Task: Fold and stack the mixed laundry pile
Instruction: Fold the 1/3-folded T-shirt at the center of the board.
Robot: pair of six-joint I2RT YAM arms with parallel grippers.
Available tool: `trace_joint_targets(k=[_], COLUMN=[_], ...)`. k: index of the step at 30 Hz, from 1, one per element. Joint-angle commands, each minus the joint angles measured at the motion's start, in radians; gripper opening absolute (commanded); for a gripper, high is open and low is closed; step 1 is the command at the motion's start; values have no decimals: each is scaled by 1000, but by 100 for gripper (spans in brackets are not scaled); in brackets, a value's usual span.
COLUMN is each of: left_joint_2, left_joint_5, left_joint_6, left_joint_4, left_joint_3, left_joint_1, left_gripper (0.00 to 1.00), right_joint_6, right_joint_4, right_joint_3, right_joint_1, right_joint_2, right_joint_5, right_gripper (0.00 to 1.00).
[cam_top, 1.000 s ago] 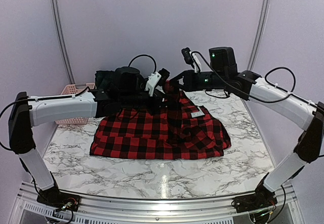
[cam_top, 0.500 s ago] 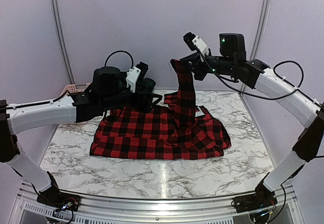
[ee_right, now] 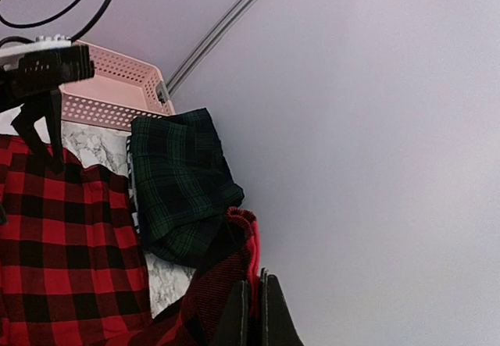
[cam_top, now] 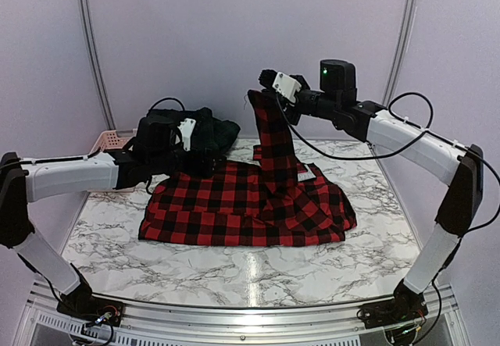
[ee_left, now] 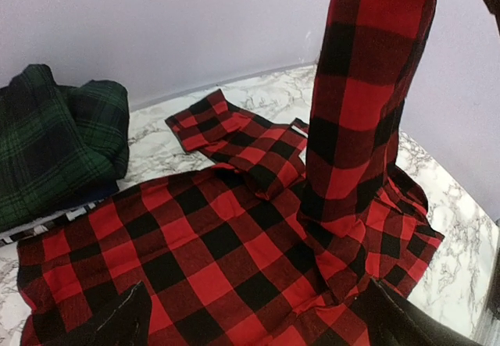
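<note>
1. Red-and-black checked shirt [cam_top: 211,213] lies spread over the middle of the marble worktop [cam_top: 234,272]. Most of the cloth is flat, with the right side rumpled.
2. One sleeve [cam_top: 273,139] rises from the shirt's right half as a near-upright column, its lower end running into the bunched cloth on the worktop.
3. Right pincer [ee_right: 254,295] is raised well above the worktop at the top of the sleeve. Its jaws are pressed together on the sleeve's red edge — the wrist view shows the cloth nipped between the two fingers.
4. Left pincer [ee_left: 256,290] is well above the shirt's far left part. Its jaws are spread wide with nothing between them, and both fingers [ee_left: 117,322] frame checked cloth below. The tips do not touch the cloth.
5. Dark green plaid piece [cam_top: 217,131] sits bundled at the far left of the worktop, just behind the shirt's rear edge and beside the left wrist.
6. A dark strip with a white band [ee_left: 47,219] shows under the green bundle — too little is visible to make it out.
7. Pink perforated basket [cam_top: 116,137] stands at the far left edge of the worktop, behind the left arm and next to the green bundle.
</note>
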Motion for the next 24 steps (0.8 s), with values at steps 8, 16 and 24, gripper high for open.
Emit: trace_joint_targets(k=[8, 16, 24], left_joint_2=[210, 381, 502], left_joint_5=[293, 455, 494], left_joint_6=[105, 171, 226], left_joint_4=[22, 30, 9], left_joint_3=[53, 158, 251], left_joint_1=[-4, -18, -27], left_gripper=[83, 58, 63], right_joint_6=[-103, -105, -91], right_joint_4=[157, 185, 205], right_joint_3=[-101, -238, -248], right_joint_1=[-60, -86, -113], right_joint_2=[-160, -248, -292], right_joint_5=[-48, -10, -35], right_gripper=[0, 0, 0])
